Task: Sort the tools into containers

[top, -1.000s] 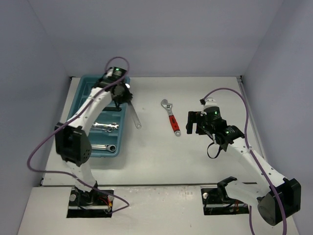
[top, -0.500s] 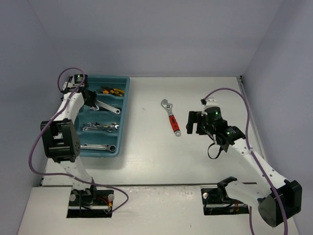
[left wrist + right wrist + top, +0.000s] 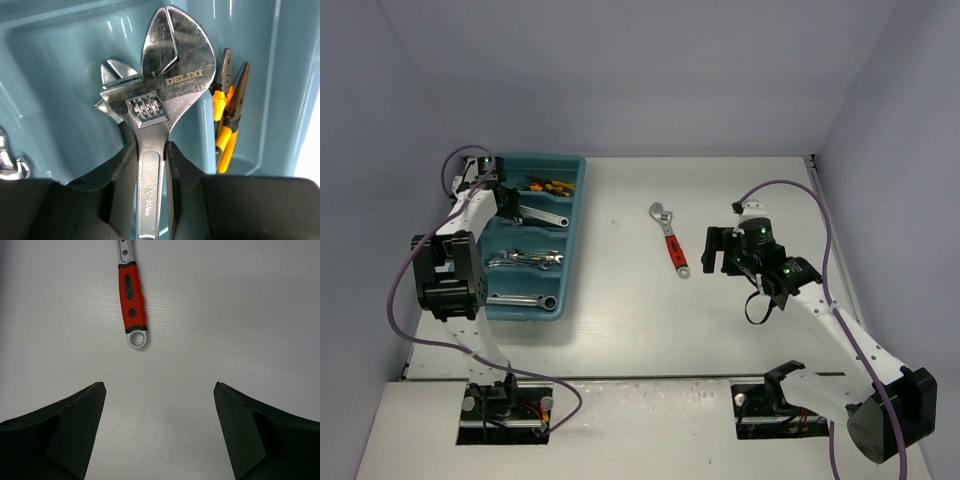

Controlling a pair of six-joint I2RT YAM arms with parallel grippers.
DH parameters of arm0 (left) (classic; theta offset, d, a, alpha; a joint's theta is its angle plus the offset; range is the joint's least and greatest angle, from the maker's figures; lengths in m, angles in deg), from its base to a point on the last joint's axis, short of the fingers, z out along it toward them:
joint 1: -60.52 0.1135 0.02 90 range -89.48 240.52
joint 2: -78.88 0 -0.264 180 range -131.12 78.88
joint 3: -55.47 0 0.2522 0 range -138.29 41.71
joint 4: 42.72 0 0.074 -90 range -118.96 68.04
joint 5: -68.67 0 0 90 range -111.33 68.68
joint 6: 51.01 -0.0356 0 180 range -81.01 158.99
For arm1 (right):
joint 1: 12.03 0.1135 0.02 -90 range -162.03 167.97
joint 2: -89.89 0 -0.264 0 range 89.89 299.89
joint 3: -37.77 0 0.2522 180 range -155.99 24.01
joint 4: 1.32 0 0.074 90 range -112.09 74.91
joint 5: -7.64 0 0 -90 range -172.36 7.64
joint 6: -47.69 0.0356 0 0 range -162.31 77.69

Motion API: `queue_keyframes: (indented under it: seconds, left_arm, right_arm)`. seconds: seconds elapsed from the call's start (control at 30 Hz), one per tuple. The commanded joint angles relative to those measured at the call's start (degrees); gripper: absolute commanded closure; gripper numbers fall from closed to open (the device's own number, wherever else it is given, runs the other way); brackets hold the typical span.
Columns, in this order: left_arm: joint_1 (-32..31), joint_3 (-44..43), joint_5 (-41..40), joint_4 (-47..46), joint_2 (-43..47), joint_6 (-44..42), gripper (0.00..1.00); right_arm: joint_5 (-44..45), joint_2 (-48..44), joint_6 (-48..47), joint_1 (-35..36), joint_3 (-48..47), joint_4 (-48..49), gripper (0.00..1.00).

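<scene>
My left gripper (image 3: 504, 203) is at the back left of the teal tray (image 3: 571, 258), shut on the handle of a silver adjustable wrench (image 3: 542, 218). In the left wrist view the fingers (image 3: 118, 170) clamp the handle, and the wrench (image 3: 165, 85) has its head over another silver wrench (image 3: 113, 74) in the tray's (image 3: 55, 70) second compartment from the back. A red-handled adjustable wrench (image 3: 670, 240) lies on the table. My right gripper (image 3: 716, 252) stands open just right of it, and the red-handled wrench (image 3: 132, 297) shows ahead of my right gripper (image 3: 160, 390), apart from it.
Yellow-handled pliers (image 3: 546, 185) lie in the back compartment, seen as yellow-handled pliers (image 3: 227, 117) in the left wrist view. Silver wrenches (image 3: 526, 259) fill the third compartment, and a combination wrench (image 3: 520, 298) lies in the nearest one. Walls enclose the table on three sides.
My left arm swung from the tray's right edge to its back left corner, carrying the silver wrench over the tray. The right arm and the red-handled wrench have not moved.
</scene>
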Motion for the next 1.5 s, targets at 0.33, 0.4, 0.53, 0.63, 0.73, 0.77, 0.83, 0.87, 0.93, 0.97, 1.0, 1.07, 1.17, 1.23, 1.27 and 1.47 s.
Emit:
queue_keyframes:
  seconds: [0.33,0.4,0.53,0.63,0.73,0.77,0.83,0.87,0.93,0.97,1.0,1.07,1.17,1.23,1.27,1.47]
  left_arm:
    - [0.71,0.05,3.12,-9.47,3.32,5.54,0.80]
    - [0.67,0.14,3.16,-9.38,3.81,5.25,0.72]
    - [0.68,-1.41,3.29,-6.76,4.80,3.03,0.59]
    - [0.76,-1.98,3.07,-4.09,5.93,1.77,0.49]
    - [0.76,-0.96,3.29,-4.28,7.63,1.29,0.44]
    - [0.72,-0.93,3.50,-4.31,8.18,0.80,0.43]
    - [0.43,-1.27,4.32,-4.00,9.54,-1.26,0.42]
    - [0.16,-1.73,4.79,-3.80,10.24,-2.63,0.42]
    - [-0.72,-2.66,5.76,-3.24,12.05,-6.24,0.42]
    - [-1.60,-3.18,6.24,-2.60,13.28,-9.10,0.41]
    - [-2.59,-3.81,6.68,-1.69,14.38,-12.13,0.41]
    - [-4.32,-5.20,7.04,0.63,16.25,-17.45,0.40]
    - [-10.31,-6.69,5.57,5.71,19.68,-27.26,0.39]
    - [-14.40,-6.39,4.79,9.79,21.44,-32.07,0.38]
    - [-16.39,-5.95,4.59,11.62,22.28,-34.30,0.38]
    - [-25.66,1.83,3.96,17.51,30.05,-40.31,0.35]
  right_arm:
    - [0.67,1.18,-0.64,-0.26,-1.33,1.40,0.13]
    - [0.86,0.91,-0.65,-0.26,-1.20,1.43,0.13]
    - [1.11,1.77,-1.08,-0.26,-1.73,1.43,0.13]
    - [0.56,3.28,-1.11,-0.26,-2.83,1.43,0.13]
    - [0.41,4.95,-1.33,-0.26,-4.29,1.49,0.13]
    - [0.41,5.54,-1.52,-0.26,-4.84,1.56,0.13]
    - [0.41,7.20,-1.74,-0.18,-5.79,1.62,0.13]
    - [0.41,8.20,-1.94,-0.18,-6.59,1.65,0.13]
    - [0.41,10.75,-2.22,-0.13,-8.35,1.74,0.13]
    - [0.41,12.49,-2.28,-0.05,-9.15,1.79,0.13]
    - [0.41,14.10,-2.39,0.03,-9.67,1.79,0.13]
    - [0.19,16.99,-2.59,0.21,-10.97,1.80,0.13]
    - [-1.29,23.68,-2.99,1.04,-14.06,1.87,0.14]
    - [-1.09,28.18,-3.45,2.10,-16.21,1.87,0.15]
    - [-0.85,30.33,-3.61,2.65,-17.24,1.87,0.16]
    - [2.22,41.45,-4.07,5.87,-22.83,2.09,0.20]
